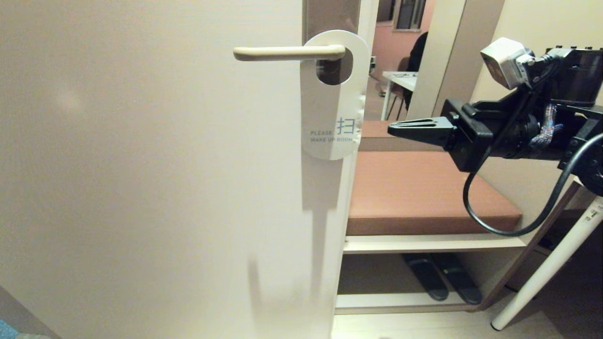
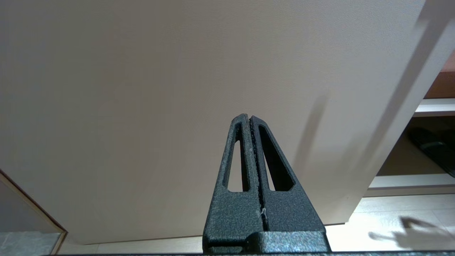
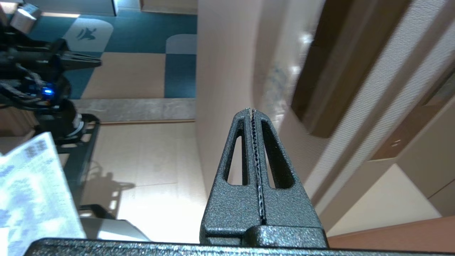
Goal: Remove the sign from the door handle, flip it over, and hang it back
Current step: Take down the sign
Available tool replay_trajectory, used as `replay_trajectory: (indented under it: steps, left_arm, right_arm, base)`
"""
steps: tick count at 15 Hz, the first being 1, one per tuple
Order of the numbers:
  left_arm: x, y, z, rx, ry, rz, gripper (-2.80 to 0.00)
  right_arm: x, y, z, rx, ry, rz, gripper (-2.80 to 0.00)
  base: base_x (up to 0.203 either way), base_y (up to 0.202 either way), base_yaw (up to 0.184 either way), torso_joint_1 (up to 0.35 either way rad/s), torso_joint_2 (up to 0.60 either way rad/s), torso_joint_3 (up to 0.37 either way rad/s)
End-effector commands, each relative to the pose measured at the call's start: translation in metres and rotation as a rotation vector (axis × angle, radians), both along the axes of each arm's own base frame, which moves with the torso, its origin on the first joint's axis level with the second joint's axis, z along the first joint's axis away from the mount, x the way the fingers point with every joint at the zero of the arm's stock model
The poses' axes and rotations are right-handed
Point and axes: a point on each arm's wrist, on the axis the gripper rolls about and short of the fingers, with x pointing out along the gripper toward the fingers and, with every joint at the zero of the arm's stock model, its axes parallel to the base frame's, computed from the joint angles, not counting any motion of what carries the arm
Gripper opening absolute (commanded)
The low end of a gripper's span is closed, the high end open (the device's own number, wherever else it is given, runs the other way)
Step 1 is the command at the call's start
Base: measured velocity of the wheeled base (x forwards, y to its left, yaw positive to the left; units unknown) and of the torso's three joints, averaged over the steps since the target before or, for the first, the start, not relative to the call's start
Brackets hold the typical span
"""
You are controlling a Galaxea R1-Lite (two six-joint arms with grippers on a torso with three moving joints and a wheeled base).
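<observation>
Beige and plain, the door (image 1: 141, 165) filled most of your head view, with its free edge running down past the middle of the scene. Near that edge the door handle (image 1: 288, 53), a slim cream lever, stood level on a brown backplate (image 1: 330, 19). Your sign (image 1: 333, 94) hung from the lever by its oval hole, close against the door edge, its white face toward you reading "PLEASE MAKE UP ROOM".

Your right gripper (image 1: 392, 128) was held level beside the sign's lower part, tip aimed at it but apart from it, with nothing between the fingers; the jaws were pressed fully together, as the right wrist view confirmed (image 3: 251, 111).

Beyond the door edge you had a brown cushioned bench (image 1: 424, 193), and under it a pair of dark slippers (image 1: 443, 278) on a lower shelf.

Your left gripper (image 2: 247, 116) pointed at the lower door face, above the pale floor (image 2: 391, 220); its jaws were likewise closed and empty.
</observation>
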Motion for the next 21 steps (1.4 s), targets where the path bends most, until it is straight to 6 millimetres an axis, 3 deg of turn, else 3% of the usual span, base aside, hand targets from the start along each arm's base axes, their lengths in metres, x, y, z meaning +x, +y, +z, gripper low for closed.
replay_trajectory:
  steps: [1,5,6,16,21]
  left_arm:
    - [0.000,0.000,0.000,0.000,0.000,0.001,-2.80]
    - [0.000,0.000,0.000,0.000,0.000,0.001,-2.80]
    - [0.000,0.000,0.000,0.000,0.000,0.001,-2.80]
    - [0.000,0.000,0.000,0.000,0.000,0.001,-2.80]
    - [0.000,0.000,0.000,0.000,0.000,0.001,-2.80]
  right_arm:
    - [0.016,0.004,-0.009,-0.003,0.000,0.008,-2.80]
    - [0.016,0.007,-0.011,-0.003,0.003,0.015,-2.80]
    - [0.016,0.007,-0.010,-0.003,0.000,0.018,0.00]
    - [0.000,0.005,-0.006,-0.001,-0.003,0.029,0.00]
    - [-0.004,0.027,-0.006,0.000,-0.005,0.096,0.00]
  base:
    - [0.000,0.000,0.000,0.000,0.00,0.000]
    - [0.000,0.000,0.000,0.000,0.00,0.000]
    - [0.000,0.000,0.000,0.000,0.00,0.000]
    - [0.000,0.000,0.000,0.000,0.00,0.000]
    - [0.000,0.000,0.000,0.000,0.00,0.000]
